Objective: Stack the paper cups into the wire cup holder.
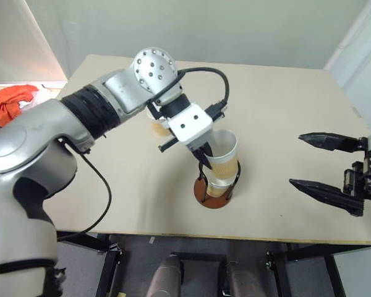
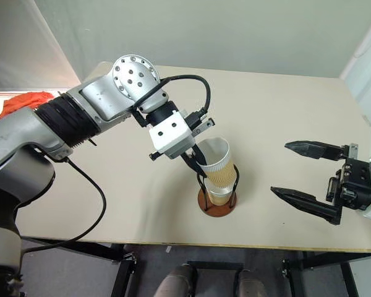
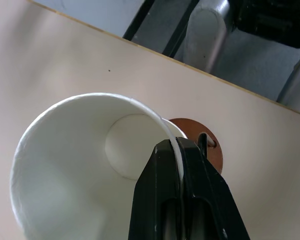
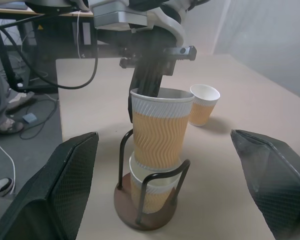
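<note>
My left gripper is shut on the rim of a paper cup, one finger inside and one outside. That cup hangs slightly tilted over the wire cup holder, and its bottom rests in the mouth of a second paper cup standing inside the wire loops. Behind the left arm, a third paper cup stands upright on the table. My right gripper hovers open to the right of the holder, well apart from it, with nothing between its fingers.
The holder stands near the front edge of the tan table. An orange cloth lies off the table at the far left. A black cable loops from the left arm. A person's leg and shoe are beside the table.
</note>
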`<state>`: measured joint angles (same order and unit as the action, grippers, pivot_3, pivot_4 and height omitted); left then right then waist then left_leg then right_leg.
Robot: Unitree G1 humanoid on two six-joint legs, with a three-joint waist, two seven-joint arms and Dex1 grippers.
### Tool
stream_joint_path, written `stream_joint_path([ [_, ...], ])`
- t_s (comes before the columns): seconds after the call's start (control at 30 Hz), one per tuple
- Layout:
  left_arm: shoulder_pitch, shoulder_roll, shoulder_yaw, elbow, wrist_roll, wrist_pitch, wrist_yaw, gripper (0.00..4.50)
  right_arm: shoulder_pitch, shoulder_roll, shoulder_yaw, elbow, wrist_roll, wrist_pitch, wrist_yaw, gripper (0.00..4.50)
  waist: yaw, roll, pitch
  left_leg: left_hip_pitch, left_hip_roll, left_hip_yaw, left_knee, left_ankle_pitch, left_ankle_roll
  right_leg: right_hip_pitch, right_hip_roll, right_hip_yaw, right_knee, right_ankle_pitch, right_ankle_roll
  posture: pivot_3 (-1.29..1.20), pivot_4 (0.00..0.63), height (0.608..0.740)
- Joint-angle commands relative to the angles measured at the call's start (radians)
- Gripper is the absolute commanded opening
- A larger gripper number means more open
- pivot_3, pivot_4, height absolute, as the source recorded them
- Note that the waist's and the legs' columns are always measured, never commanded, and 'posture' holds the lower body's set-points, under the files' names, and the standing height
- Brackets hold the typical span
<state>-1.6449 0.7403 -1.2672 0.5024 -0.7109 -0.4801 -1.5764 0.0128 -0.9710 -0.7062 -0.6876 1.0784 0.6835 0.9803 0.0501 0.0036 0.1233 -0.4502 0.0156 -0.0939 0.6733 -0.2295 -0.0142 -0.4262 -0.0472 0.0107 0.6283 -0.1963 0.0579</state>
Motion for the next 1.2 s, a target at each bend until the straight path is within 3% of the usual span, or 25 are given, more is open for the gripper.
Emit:
stream_joint_path([
  [0.03,0.002,-0.055,0.082,0.081,0.079,-0.048,-0.038,0.23,-0.004,-0.010,-0.050,-0.023,0.032,-0.019,-0.017,4.50,0.002,0.000,0.000,0.000,0.000,0.000,0.001,0.000,0.000,0.001,0.000,0.000,0.000,0.000,0.001,0.00,0.150,0.740],
  [0.13,0.007,-0.054,0.082,0.068,0.089,-0.045,-0.038,0.87,-0.001,-0.009,-0.046,-0.021,0.026,-0.023,-0.022,4.50,0.002,0.000,0.000,0.000,-0.001,0.000,0.004,0.000,0.002,0.002,0.000,0.002,-0.001,0.001,0.002,0.00,0.150,0.740],
  [0.3,0.020,-0.088,0.146,0.119,0.142,-0.063,-0.038,2.48,-0.009,-0.015,-0.033,-0.009,0.018,-0.028,-0.026,4.50,0.003,0.000,0.000,-0.001,-0.002,0.000,0.006,0.000,0.003,0.002,0.000,0.004,-0.001,0.002,0.003,0.00,0.150,0.740],
  [0.53,0.020,-0.156,0.426,0.475,0.351,-0.034,-0.001,2.48,-0.088,-0.022,0.077,0.031,0.000,-0.050,-0.019,4.50,0.002,0.001,0.000,0.000,-0.004,0.004,0.007,0.000,0.007,0.002,0.002,0.013,-0.002,0.002,0.004,0.00,0.150,0.740],
  [0.7,0.031,-0.118,0.555,0.730,0.569,-0.037,0.261,2.48,-0.158,-0.012,0.184,0.053,-0.020,-0.066,-0.014,4.50,-0.013,0.002,0.000,0.004,-0.003,0.009,0.006,0.000,0.007,0.002,0.004,0.018,-0.002,0.002,0.007,0.00,0.150,0.740],
  [0.9,0.061,-0.100,0.620,0.827,0.778,0.044,0.433,2.48,-0.213,0.009,0.280,0.107,-0.147,-0.118,-0.051,4.50,-0.005,0.001,0.000,0.004,-0.004,0.014,0.007,0.003,0.003,0.002,0.004,0.019,-0.002,-0.002,0.009,0.00,0.150,0.740],
  [1.07,0.100,-0.118,0.688,0.847,0.857,0.103,0.448,2.48,-0.291,0.043,0.391,0.149,-0.302,-0.128,-0.175,4.50,-0.003,0.001,0.000,0.002,-0.005,0.016,0.009,0.003,0.004,-0.001,-0.002,0.020,-0.002,0.001,0.011,0.00,0.150,0.740],
  [1.2,0.123,-0.130,0.730,0.853,0.907,0.141,0.416,2.48,-0.291,0.063,0.410,0.118,-0.319,-0.114,-0.204,4.50,-0.004,0.001,-0.001,0.000,-0.010,0.020,0.006,0.002,0.005,-0.006,-0.003,0.019,-0.001,0.001,0.013,0.00,0.150,0.740],
])
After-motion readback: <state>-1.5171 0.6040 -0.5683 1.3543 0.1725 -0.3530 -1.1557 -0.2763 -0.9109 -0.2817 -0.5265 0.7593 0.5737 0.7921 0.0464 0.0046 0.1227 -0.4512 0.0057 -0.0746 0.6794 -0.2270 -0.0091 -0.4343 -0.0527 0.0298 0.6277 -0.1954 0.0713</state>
